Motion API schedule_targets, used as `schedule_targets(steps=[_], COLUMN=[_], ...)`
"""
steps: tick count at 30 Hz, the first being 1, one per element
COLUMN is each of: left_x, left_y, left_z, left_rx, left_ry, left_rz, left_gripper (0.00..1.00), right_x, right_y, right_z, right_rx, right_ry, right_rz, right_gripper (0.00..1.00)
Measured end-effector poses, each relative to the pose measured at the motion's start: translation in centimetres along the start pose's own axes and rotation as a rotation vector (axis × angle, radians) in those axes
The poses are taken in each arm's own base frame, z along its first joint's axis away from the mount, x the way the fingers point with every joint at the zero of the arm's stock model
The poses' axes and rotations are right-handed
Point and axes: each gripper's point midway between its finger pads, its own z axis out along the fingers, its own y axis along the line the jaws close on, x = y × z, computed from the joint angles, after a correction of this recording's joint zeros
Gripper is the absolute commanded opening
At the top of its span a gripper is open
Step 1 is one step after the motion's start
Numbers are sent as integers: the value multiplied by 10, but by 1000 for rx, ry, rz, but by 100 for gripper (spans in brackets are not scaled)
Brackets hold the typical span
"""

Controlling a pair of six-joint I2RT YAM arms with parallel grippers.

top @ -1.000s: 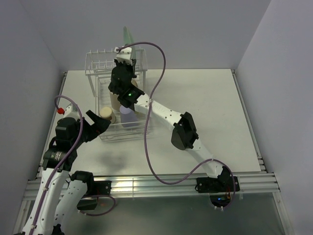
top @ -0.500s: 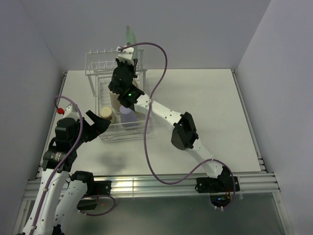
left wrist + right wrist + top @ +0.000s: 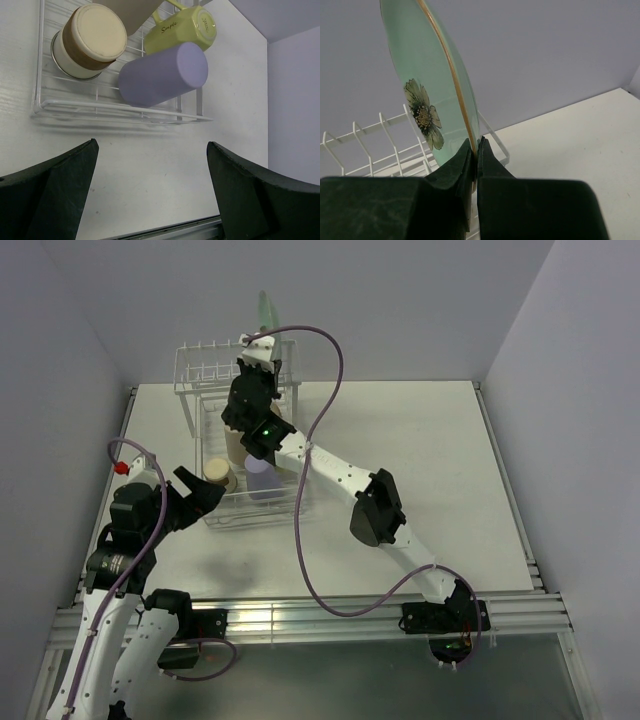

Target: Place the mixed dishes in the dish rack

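**Plate at risk above the dish rack**

On the left, my left gripper (image 3: 152,145) hangs empty with its jaws spread wide, just off the near end of the dish rack (image 3: 120,107). If I swing that arm carelessly, a finger could catch the near rail. That would shove the whole rack and take the slots out from under the plate.

Inside the rack's near end sit the tan cup (image 3: 95,35), the lavender cup (image 3: 165,75) upside down, and the yellow-green mug (image 3: 182,30) just beside it. A jolt to the rack could tip the lavender cup over.

Further right, over the rack's far end, my right gripper (image 3: 474,150) is clamped on the lower rim of the mint-green plate (image 3: 430,85). It holds the plate on edge by the upright prongs.

That pinch covers only a narrow strip of rim, so I judge the plate could pivot or slide out if it bumps anything. I cannot tell whether its edge lines up with a gap. If I lower it off-line, it could land on a prong tip and lever out of the pads. If I let go before it seats, it may topple toward the cups.
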Motion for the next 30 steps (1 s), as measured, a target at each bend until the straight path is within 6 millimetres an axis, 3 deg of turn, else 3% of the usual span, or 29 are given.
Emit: schedule_targets(steps=[18,27,30], left_x=[0,-1,-1], left_y=[0,-1,-1], left_z=[0,0,0], left_rx=[1,2,2], left_ry=[-1,-1,-1], left_rz=[1,1,1], left_gripper=[97,97,97], right_x=[12,11,10], right_y=[8,16,14], right_z=[2,8,10], right_rx=[-7,-43,-39], right_ry=[8,-5,-8], right_rz=[45,82,90], right_gripper=[11,38,42])
